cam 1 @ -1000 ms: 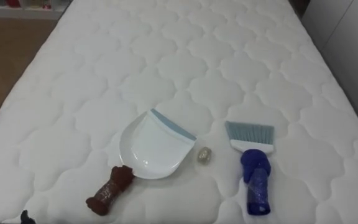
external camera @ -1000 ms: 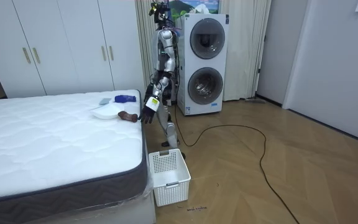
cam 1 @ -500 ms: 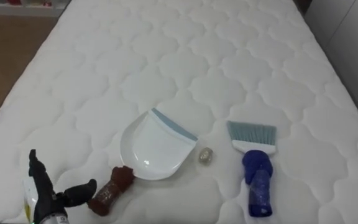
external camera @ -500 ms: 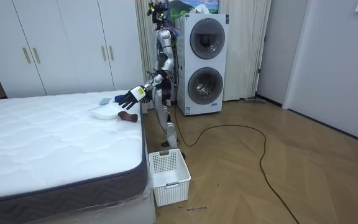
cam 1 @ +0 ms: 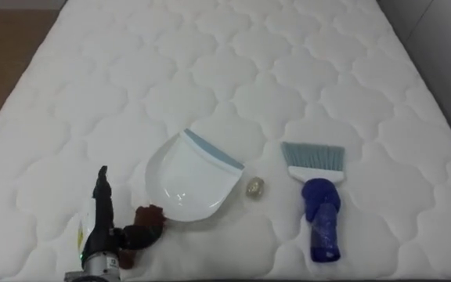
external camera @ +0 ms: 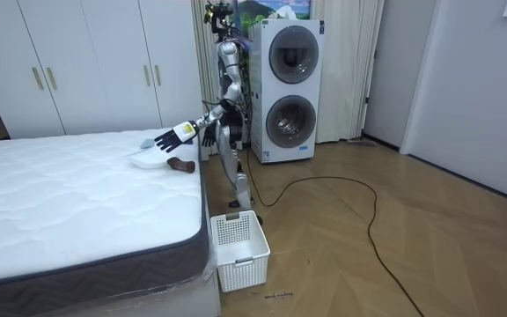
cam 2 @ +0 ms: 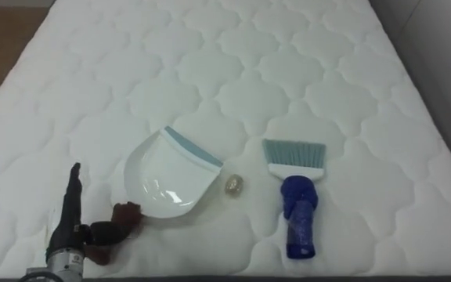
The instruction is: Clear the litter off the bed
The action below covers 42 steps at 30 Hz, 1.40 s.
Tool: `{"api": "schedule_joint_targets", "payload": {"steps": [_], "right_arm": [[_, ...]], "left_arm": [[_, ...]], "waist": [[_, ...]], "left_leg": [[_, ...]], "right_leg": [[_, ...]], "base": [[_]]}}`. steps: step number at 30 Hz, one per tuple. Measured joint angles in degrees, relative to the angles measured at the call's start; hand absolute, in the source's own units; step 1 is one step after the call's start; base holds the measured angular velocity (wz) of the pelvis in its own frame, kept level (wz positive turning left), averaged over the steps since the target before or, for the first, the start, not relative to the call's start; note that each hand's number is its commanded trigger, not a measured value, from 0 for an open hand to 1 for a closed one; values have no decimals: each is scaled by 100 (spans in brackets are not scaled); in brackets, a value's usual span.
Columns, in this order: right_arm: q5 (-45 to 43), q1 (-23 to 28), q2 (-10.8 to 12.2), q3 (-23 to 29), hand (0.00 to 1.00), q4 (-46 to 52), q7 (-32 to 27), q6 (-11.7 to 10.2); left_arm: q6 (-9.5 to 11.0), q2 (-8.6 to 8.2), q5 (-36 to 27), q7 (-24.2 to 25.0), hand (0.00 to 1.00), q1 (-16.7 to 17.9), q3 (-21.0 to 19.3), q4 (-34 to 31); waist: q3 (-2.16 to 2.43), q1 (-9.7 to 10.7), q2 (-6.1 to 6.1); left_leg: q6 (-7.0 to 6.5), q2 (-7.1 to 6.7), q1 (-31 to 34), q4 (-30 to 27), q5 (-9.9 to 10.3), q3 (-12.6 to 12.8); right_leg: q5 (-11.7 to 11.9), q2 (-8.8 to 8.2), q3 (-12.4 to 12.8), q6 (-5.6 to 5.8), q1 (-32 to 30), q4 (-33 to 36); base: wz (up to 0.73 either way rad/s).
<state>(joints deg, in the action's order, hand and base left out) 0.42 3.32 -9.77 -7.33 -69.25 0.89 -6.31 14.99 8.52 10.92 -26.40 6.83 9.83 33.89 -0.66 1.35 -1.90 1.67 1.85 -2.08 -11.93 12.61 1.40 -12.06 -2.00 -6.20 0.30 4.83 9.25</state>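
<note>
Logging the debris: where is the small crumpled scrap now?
Left eye view, near centre: the scrap lies on the mattress between the white dustpan and the blue brush, nearer the dustpan.

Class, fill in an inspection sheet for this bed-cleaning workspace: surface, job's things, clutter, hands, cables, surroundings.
Surface: white quilted mattress, no sheet.
Job's things: white dustpan, brown handle; blue-handled brush apart on its right.
Clutter: small crumpled ball between dustpan and brush.
Hands: left hand open beside the dustpan's handle.
Cables: nothing seen besides the robot's own.
Surroundings: white basket on the floor by the bed's corner; stacked washing machines; white wardrobes.
</note>
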Motion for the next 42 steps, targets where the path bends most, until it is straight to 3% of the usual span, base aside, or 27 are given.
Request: {"api": "schedule_joint_targets", "payload": {"steps": [6,13,16,21,28,37,42], "right_arm": [[-2,-159,-47,-140,0,-32,60,19],[-19,-456,-96,-505,0,-235,56,24],[-58,-620,-95,-543,0,-291,44,22],[-68,-858,-96,-722,0,-410,-78,44],[68,-1257,47,-912,0,-756,-141,136],[58,-1394,134,-947,0,-833,-297,145],[207,-1458,132,-951,0,-819,-406,218]], "left_arm": [[-7,-8,22,70,0,-141,0,101],[-2,-39,382,69,0,-648,7,541],[4,-58,380,55,0,-1000,44,1147],[-7,-74,350,-50,0,-1202,257,1921],[-73,-92,371,-50,0,-1376,335,2581],[-133,-123,497,-311,0,-1795,160,3051],[-187,-255,490,-562,0,-1893,149,3174]], "waist": [[-1,-7,3],[-7,2,16],[-28,-5,55],[-29,28,74],[-108,-6,163],[-159,5,102],[-166,-18,92]], "left_leg": [[0,12,210,-57,0,19],[-1,42,543,-140,-1,83],[-4,48,687,-155,-3,104],[-4,50,994,-254,-3,86],[-3,55,1200,-296,-3,8],[-4,56,1574,-384,-3,18],[-5,57,1659,-385,-3,6]], "right_leg": [[2,-2,6,-1,-297,138],[27,6,17,-15,-635,215],[27,7,75,-15,-833,332],[28,6,73,-15,-1156,432],[28,4,17,-15,-1377,460],[27,-4,107,-15,-1954,871],[25,-35,27,-15,-2238,1255]], "base": [[-8],[-6],[-11],[-5],[-2],[-6],[-2]]}}
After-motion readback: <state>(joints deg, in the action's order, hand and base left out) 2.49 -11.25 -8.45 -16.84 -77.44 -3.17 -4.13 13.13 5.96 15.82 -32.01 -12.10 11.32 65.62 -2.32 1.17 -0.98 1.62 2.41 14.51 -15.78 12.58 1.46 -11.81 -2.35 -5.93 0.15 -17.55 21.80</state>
